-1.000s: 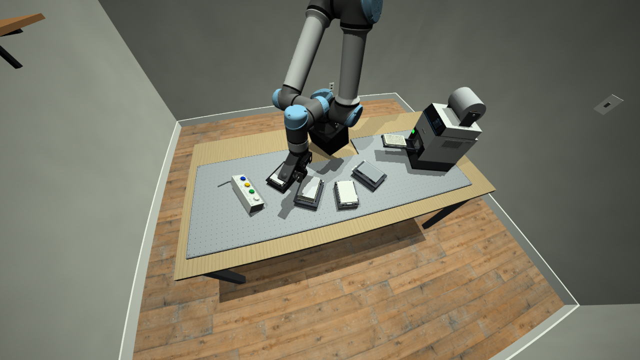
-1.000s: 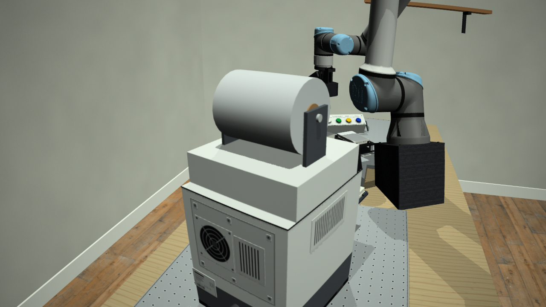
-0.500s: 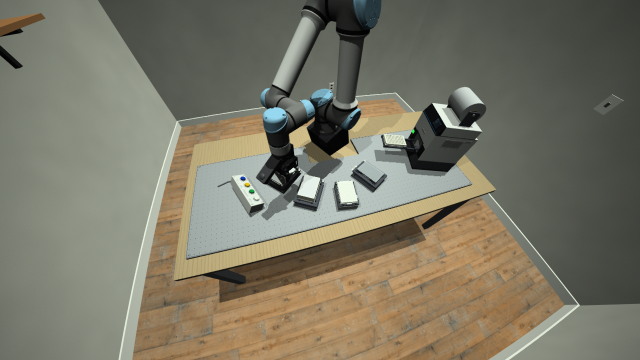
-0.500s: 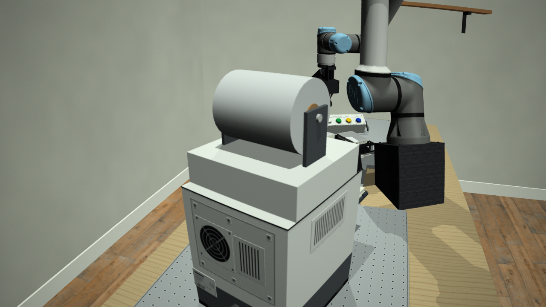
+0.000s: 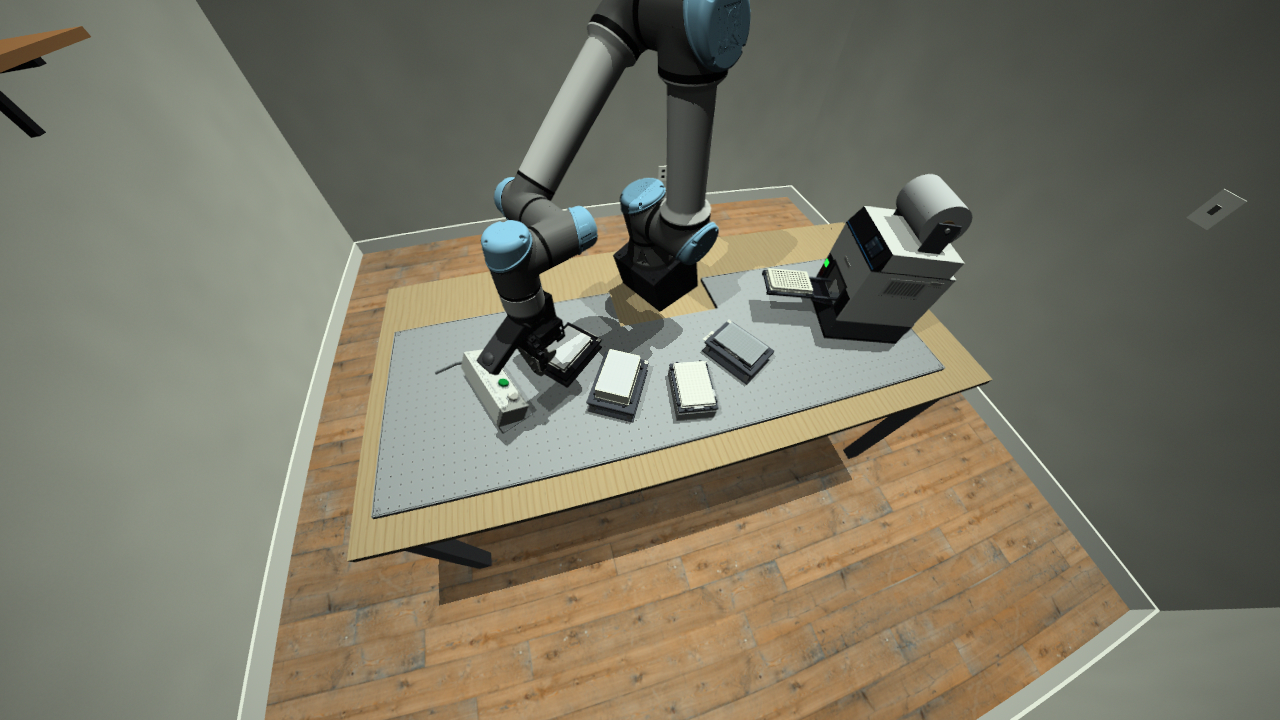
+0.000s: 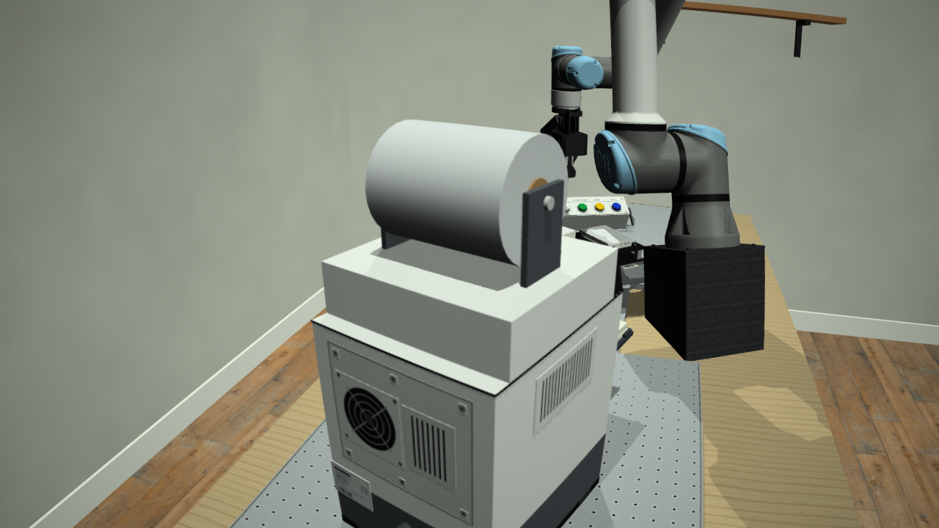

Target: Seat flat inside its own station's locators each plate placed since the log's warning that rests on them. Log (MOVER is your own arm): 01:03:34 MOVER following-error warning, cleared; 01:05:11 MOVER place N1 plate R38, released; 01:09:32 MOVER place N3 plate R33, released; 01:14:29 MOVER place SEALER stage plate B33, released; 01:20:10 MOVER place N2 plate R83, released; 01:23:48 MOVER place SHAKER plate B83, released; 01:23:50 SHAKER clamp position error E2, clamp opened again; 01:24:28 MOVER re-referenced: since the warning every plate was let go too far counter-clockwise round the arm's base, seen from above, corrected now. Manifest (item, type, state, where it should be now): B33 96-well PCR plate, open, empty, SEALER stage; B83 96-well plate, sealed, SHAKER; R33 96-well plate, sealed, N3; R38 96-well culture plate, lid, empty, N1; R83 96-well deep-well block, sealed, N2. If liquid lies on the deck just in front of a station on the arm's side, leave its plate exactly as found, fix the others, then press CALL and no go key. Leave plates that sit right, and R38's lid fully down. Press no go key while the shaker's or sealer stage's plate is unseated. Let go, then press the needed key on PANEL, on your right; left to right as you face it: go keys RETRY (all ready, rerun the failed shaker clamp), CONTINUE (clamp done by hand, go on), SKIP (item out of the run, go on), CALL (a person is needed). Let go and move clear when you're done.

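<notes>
Top view, near: four plates in a row, N2 block and shaker plate nearest the PANEL
Gripper: clenched on nothing, poised over PANEL's keys, likely to press
Far: PCR plate on sealer stage

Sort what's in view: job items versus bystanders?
Job: tool, shut and empty, at PANEL; shaker plate; left nest plate; middle nest plate; right nest plate; sealer stage plate.
Not the job: sealer's roll; wall shelf; wall socket.
</notes>
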{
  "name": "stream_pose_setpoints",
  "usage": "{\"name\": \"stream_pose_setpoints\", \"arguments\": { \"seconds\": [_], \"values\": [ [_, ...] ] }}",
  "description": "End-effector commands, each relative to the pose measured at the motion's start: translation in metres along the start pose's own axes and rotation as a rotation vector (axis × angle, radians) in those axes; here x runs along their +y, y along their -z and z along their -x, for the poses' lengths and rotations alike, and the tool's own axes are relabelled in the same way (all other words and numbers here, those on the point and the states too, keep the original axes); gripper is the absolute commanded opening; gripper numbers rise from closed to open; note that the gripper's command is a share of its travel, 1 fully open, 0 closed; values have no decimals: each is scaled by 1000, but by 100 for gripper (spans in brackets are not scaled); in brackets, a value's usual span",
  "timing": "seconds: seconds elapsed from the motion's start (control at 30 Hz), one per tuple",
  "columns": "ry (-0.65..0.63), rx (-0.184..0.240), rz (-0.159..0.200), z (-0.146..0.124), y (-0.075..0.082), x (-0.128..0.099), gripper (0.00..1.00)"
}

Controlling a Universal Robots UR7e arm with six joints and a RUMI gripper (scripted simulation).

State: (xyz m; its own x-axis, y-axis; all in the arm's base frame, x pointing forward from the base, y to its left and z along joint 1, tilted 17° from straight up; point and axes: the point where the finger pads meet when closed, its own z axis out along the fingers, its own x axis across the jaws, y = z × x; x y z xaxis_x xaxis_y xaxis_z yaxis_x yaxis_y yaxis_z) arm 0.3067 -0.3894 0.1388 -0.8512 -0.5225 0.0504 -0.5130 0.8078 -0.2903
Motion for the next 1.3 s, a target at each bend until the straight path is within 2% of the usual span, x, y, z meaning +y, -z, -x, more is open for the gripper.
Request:
{"name": "stream_pose_setpoints", "arguments": {
  "seconds": [0.0,0.43,0.8,1.27],
  "values": [
    [4,-3,1,-10,-1,-15,0],
    [4,-2,1,-49,-1,-63,0],
    [5,-2,2,-48,-1,-62,0],
    [6,-4,6,-46,-23,-60,0]
  ]
}}
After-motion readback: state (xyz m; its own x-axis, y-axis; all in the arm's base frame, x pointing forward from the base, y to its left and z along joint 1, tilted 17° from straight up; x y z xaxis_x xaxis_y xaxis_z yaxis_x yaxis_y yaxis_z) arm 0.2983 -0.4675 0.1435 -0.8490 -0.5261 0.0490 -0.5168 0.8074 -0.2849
